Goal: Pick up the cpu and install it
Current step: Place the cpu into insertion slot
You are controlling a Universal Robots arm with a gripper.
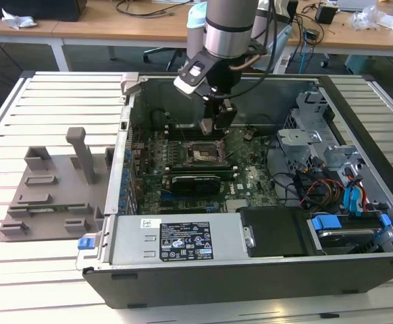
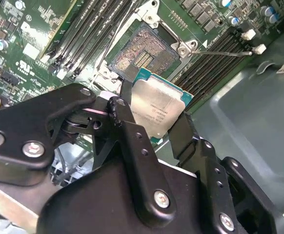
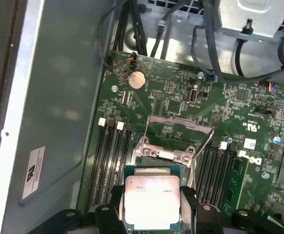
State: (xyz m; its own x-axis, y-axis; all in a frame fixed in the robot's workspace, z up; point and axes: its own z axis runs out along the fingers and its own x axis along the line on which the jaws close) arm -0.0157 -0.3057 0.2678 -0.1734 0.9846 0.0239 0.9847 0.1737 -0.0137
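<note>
Starting at the exterior view's left, a grey fixture (image 1: 55, 185) lies on the slatted counter (image 1: 48, 94), beside an open computer case (image 1: 250, 270). Over the case's green motherboard (image 1: 250, 179), the pincer (image 1: 215, 127) hangs just above the open socket (image 1: 200, 154), clenched on the cpu (image 2: 159, 109). In both wrist views the cpu (image 3: 152, 202) is a flat square chip with a silvery-grey metal lid and a thin greenish rim, gripped at opposite edges by black fingers (image 2: 183, 134). Drive cages with blue tabs (image 1: 331, 223) sit at the right.
</note>
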